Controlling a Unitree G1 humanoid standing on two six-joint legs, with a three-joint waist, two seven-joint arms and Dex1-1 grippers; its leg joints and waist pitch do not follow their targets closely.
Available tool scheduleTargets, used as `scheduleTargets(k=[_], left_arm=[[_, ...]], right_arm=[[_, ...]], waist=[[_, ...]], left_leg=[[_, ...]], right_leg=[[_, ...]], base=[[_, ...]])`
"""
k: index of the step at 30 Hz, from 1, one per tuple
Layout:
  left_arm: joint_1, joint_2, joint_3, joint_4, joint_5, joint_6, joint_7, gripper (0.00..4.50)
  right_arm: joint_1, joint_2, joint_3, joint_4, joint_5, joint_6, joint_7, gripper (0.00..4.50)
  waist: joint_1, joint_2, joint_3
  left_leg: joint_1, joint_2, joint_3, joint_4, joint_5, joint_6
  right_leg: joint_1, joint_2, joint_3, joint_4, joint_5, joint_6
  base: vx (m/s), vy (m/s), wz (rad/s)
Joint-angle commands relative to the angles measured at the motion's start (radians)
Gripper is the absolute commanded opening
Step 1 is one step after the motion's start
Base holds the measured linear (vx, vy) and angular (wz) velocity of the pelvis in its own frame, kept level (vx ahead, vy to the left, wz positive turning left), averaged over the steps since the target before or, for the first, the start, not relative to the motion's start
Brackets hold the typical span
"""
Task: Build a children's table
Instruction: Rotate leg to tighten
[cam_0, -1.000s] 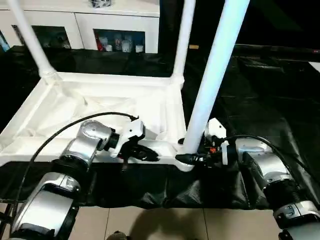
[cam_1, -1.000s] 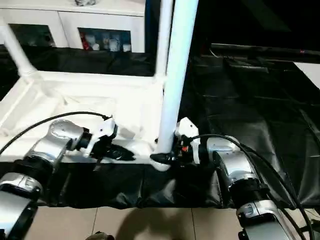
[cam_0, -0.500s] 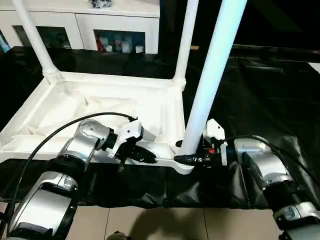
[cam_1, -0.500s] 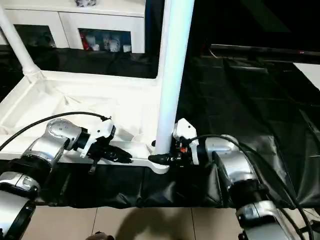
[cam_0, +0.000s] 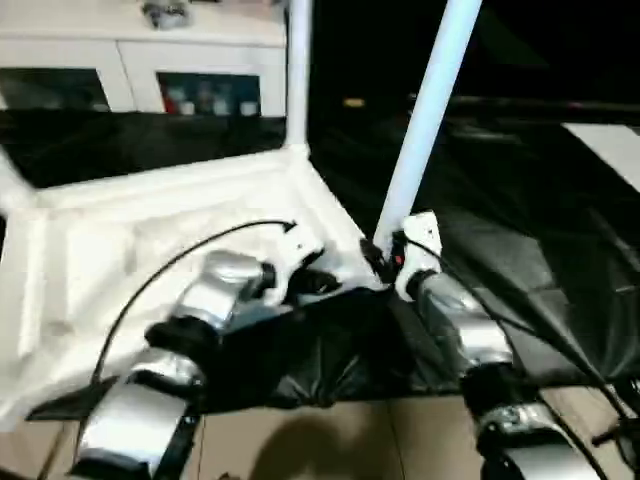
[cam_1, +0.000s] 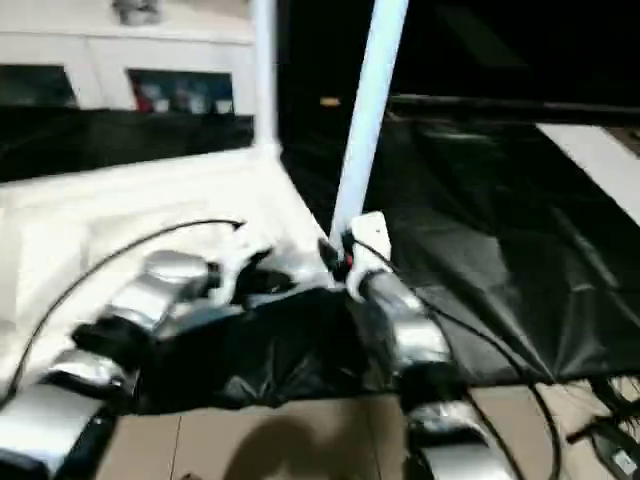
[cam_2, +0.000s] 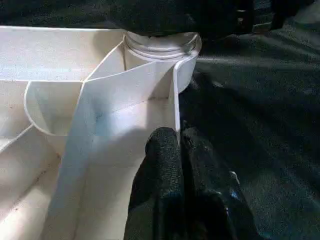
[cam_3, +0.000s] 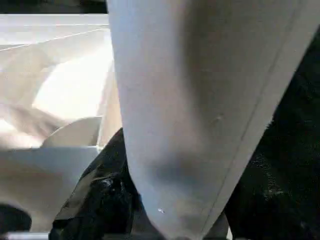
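Observation:
The children's table (cam_0: 150, 220) lies upside down on the black-sheeted work table, its ribbed underside facing up. A long white leg (cam_0: 425, 120) rises from its near right corner socket (cam_2: 160, 45), and another leg (cam_0: 297, 70) stands at the far corner. My left gripper (cam_0: 325, 283) is shut on the thin rim wall just beside that near socket, one black finger (cam_2: 160, 160) on each side of the wall. My right gripper (cam_0: 380, 262) sits at the foot of the near leg (cam_3: 200, 100), its black fingers (cam_3: 102, 197) pressed against the tube from both sides.
The black sheet (cam_0: 520, 240) covers the work table to the right and bunches up at the front edge (cam_0: 320, 360). A white glass-door cabinet (cam_0: 140, 60) stands behind. Tiled floor (cam_0: 330, 440) shows below the edge between my forearms.
The children's table has turned on the work table, and the camera view has shifted a little. Both grippers stay at the table's near corner. My right jaws have narrowed a little around the leg.

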Motion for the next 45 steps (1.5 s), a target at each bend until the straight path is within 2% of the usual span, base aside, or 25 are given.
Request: scheduleTargets(k=[1, 3, 5, 7, 10, 12, 14, 16, 18, 19, 21, 25, 28, 33, 35, 36, 40, 42, 43, 44, 45], left_arm=[[-0.011, -0.089, -0.061, -0.014, -0.003, -0.007, -0.017, 0.00], [-0.011, -0.078, -0.062, -0.022, 0.004, 0.003, -0.020, 0.00], [-0.007, -0.061, -0.063, -0.032, 0.012, 0.008, -0.016, 0.00], [-0.005, -0.039, -0.063, -0.036, 0.016, 0.005, -0.025, 0.00], [0.003, 0.016, -0.069, -0.040, 0.016, -0.040, -0.097, 0.00], [0.004, 0.026, -0.071, -0.038, 0.018, -0.051, -0.110, 0.00], [0.007, 0.039, -0.075, -0.039, 0.015, -0.081, -0.143, 0.00], [0.012, 0.091, -0.073, -0.035, -0.008, -0.133, -0.269, 0.00], [0.011, 0.109, -0.073, -0.031, -0.017, -0.156, -0.312, 0.00], [0.009, 0.121, -0.070, -0.030, -0.029, -0.163, -0.349, 0.00], [0.006, 0.133, -0.066, -0.026, -0.042, -0.171, -0.382, 0.00], [-0.005, 0.160, -0.063, -0.011, -0.053, -0.185, -0.445, 0.00], [-0.015, 0.171, -0.067, 0.005, -0.051, -0.199, -0.465, 0.00], [-0.032, 0.182, -0.066, 0.039, -0.049, -0.220, -0.497, 0.00], [-0.035, 0.184, -0.066, 0.045, -0.047, -0.223, -0.499, 0.00], [-0.038, 0.183, -0.064, 0.050, -0.047, -0.221, -0.493, 0.00], [-0.040, 0.180, -0.058, 0.057, -0.048, -0.213, -0.474, 0.00], [-0.048, 0.168, -0.050, 0.070, -0.034, -0.187, -0.394, 0.00], [-0.053, 0.144, -0.034, 0.073, -0.037, -0.151, -0.326, 0.00], [-0.054, 0.141, -0.032, 0.072, -0.037, -0.146, -0.318, 0.00], [-0.053, 0.115, -0.022, 0.059, -0.044, -0.115, -0.271, 0.00]], right_arm=[[-0.008, 0.078, 0.067, 0.047, 0.006, 0.013, 0.043, 1.97], [-0.019, 0.076, 0.057, 0.043, 0.007, -0.018, 0.064, 2.52], [-0.020, 0.068, 0.041, 0.031, 0.024, -0.020, 0.086, 2.66], [-0.021, 0.043, 0.042, 0.030, 0.022, -0.032, 0.119, 2.77], [-0.012, -0.044, 0.080, 0.019, 0.014, -0.046, 0.262, 3.14], [-0.009, -0.061, 0.087, 0.017, 0.017, -0.049, 0.302, 3.14], [-0.006, -0.082, 0.095, 0.012, 0.019, -0.049, 0.353, 3.14], [0.029, -0.192, 0.153, -0.049, 0.045, -0.057, 0.638, 3.14], [0.036, -0.225, 0.165, -0.070, 0.062, -0.048, 0.727, 3.14], [0.038, -0.245, 0.174, -0.085, 0.076, -0.034, 0.784, 3.14], [0.039, -0.268, 0.190, -0.095, 0.084, -0.033, 0.843, 3.14], [0.044, -0.312, 0.239, -0.120, 0.079, -0.025, 0.966, 2.86], [0.043, -0.322, 0.253, -0.119, 0.074, -0.034, 0.997, 2.60], [0.043, -0.321, 0.266, -0.127, 0.083, -0.022, 1.041, 2.24], [0.044, -0.318, 0.268, -0.131, 0.088, -0.015, 1.045, 2.17], [0.050, -0.312, 0.266, -0.139, 0.094, -0.003, 1.040, 2.12], [0.061, -0.303, 0.255, -0.148, 0.099, 0.009, 1.014, 2.07], [0.074, -0.280, 0.228, -0.141, 0.092, 0.008, 0.928, 2.05], [0.084, -0.251, 0.196, -0.124, 0.074, 0.005, 0.806, 2.05], [0.085, -0.246, 0.191, -0.122, 0.072, 0.002, 0.790, 2.05], [0.093, -0.217, 0.166, -0.108, 0.053, -0.001, 0.674, 2.03]], waist=[[-0.016, 0.016, -0.037], [-0.012, 0.016, -0.039], [-0.009, 0.012, -0.040], [-0.004, 0.011, -0.041], [0.002, 0.008, -0.047], [0.005, 0.006, -0.049], [0.011, 0.005, -0.049], [0.020, 0.002, -0.051], [0.029, 0.003, -0.054], [0.039, 0.002, -0.057], [0.046, 0.004, -0.060], [0.058, 0.003, -0.064], [0.063, 0.003, -0.061], [0.063, 0.001, -0.054], [0.064, 0.001, -0.054], [0.064, 0.007, -0.055], [0.064, 0.004, -0.056], [0.065, 0.004, -0.056], [0.064, -0.001, -0.054], [0.063, 0.001, -0.053], [0.056, -0.006, -0.051]], left_leg=[[0.035, 0.015, -0.028, -0.095, -0.642, -0.049], [0.037, 0.016, -0.026, -0.096, -0.626, -0.043], [0.036, 0.016, -0.023, -0.096, -0.612, -0.039], [0.028, 0.018, -0.020, -0.098, -0.568, -0.035], [0.016, 0.020, -0.014, -0.098, -0.489, -0.024], [0.011, 0.019, -0.007, -0.095, -0.437, -0.010], [0.015, 0.020, -0.002, -0.091, -0.400, 0.002], [0.018, 0.020, 0.003, -0.083, -0.383, 0.020], [0.016, 0.023, 0.008, -0.079, -0.340, 0.040], [0.005, 0.026, 0.011, -0.076, -0.265, 0.048], [0.007, 0.027, 0.014, -0.070, -0.214, 0.057], [0.010, 0.026, 0.017, -0.063, -0.153, 0.078], [0.014, 0.028, 0.019, -0.065, -0.179, 0.074], [0.019, 0.031, 0.019, -0.076, -0.281, 0.024], [0.020, 0.031, 0.018, -0.077, -0.289, 0.016], [0.020, 0.031, 0.017, -0.077, -0.288, 0.014], [0.018, 0.029, 0.018, -0.075, -0.267, 0.016], [0.017, 0.029, 0.019, -0.074, -0.263, 0.016], [0.015, 0.028, 0.019, -0.075, -0.268, 0.013], [0.016, 0.028, 0.018, -0.077, -0.272, 0.004], [0.018, 0.025, 0.014, -0.079, -0.313, -0.012]], right_leg=[[0.005, -0.035, -0.006, -0.096, -0.601, -0.088], [0.007, -0.040, -0.004, -0.097, -0.556, -0.107], [0.006, -0.041, -0.001, -0.093, -0.536, -0.120], [0.011, -0.044, 0.007, -0.085, -0.496, -0.137], [0.022, -0.044, 0.014, -0.069, -0.403, -0.165], [0.025, -0.043, 0.018, -0.064, -0.353, -0.181], [0.021, -0.046, 0.020, -0.063, -0.343, -0.194], [0.024, -0.040, 0.023, -0.058, -0.328, -0.201], [0.027, -0.040, 0.027, -0.049, -0.270, -0.219], [0.036, -0.035, 0.025, -0.030, -0.182, -0.248], [0.037, -0.034, 0.025, -0.015, -0.091, -0.278], [0.043, -0.033, 0.022, -0.002, 0.003, -0.309], [0.039, -0.035, 0.022, -0.006, -0.038, -0.306], [0.032, -0.039, 0.028, -0.024, -0.230, -0.254], [0.031, -0.039, 0.028, -0.025, -0.249, -0.245], [0.030, -0.039, 0.029, -0.025, -0.245, -0.246], [0.032, -0.036, 0.028, -0.021, -0.201, -0.252], [0.032, -0.037, 0.029, -0.021, -0.197, -0.253], [0.031, -0.038, 0.029, -0.023, -0.216, -0.248], [0.029, -0.039, 0.030, -0.024, -0.233, -0.243], [0.026, -0.042, 0.030, -0.035, -0.334, -0.214]], base=[[0.000, 0.000, 0.00], [0.000, 0.000, 0.00], [0.000, 0.000, 0.00], [0.000, 0.000, 0.00], [0.000, 0.000, 0.00], [0.000, 0.000, 0.00], [0.000, 0.000, 0.00], [0.000, 0.000, 0.00], [0.061, -0.039, 0.09], [0.065, -0.035, 0.06], [0.060, -0.024, 0.00], [0.014, -0.005, 0.00], [0.000, 0.000, 0.00], [0.000, 0.000, 0.00], [0.000, 0.000, 0.00], [0.000, 0.000, 0.00], [0.000, 0.000, 0.00], [0.000, 0.000, 0.00], [0.000, 0.000, 0.00], [0.000, 0.000, 0.00], [0.000, 0.000, 0.00]])
